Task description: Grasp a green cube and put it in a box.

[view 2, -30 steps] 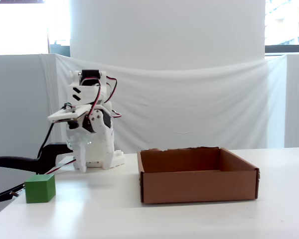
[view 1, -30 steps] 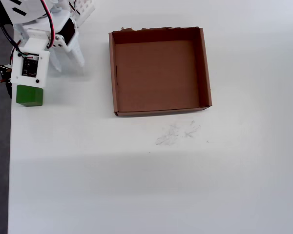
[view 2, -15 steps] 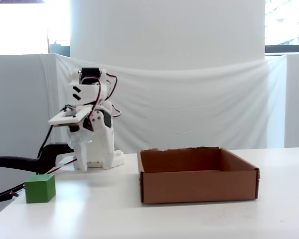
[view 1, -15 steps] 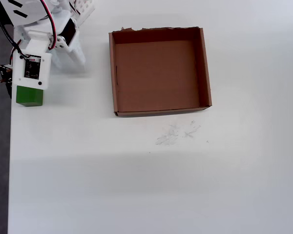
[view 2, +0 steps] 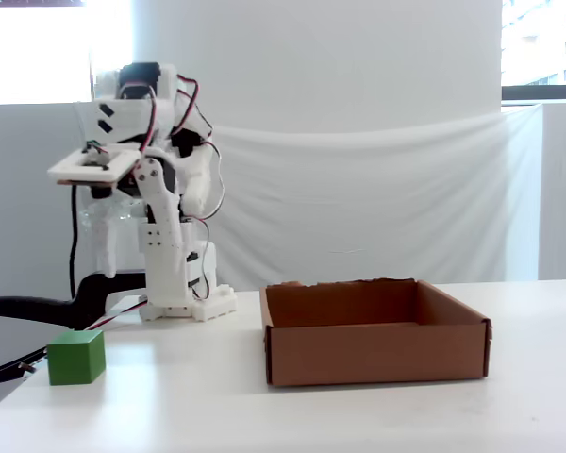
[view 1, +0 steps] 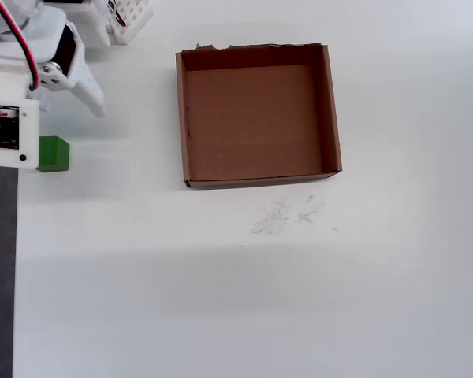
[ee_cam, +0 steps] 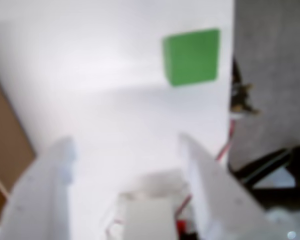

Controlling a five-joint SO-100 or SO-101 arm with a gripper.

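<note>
The green cube (ee_cam: 191, 56) lies on the white table, ahead of my gripper (ee_cam: 125, 142) and to its right in the wrist view, close to the table edge. The gripper is open and empty, its two white fingers (ee_cam: 45, 190) wide apart and well short of the cube. In the overhead view the cube (view 1: 54, 153) sits at the far left, partly under the arm's white plate, with the gripper (view 1: 83, 90) just above it in the picture. The brown cardboard box (view 1: 256, 183) stands empty to the right. The fixed view shows the cube (view 2: 76, 357) left of the box (view 2: 373, 351).
The table's left edge runs beside the cube, with a dark grey strip (view 1: 0, 268) beyond it. The arm's base (view 2: 189, 304) stands behind the cube. A black clamp (ee_cam: 270, 167) and cables hang off the edge. Faint pencil marks (view 1: 288, 214) lie in front of the box.
</note>
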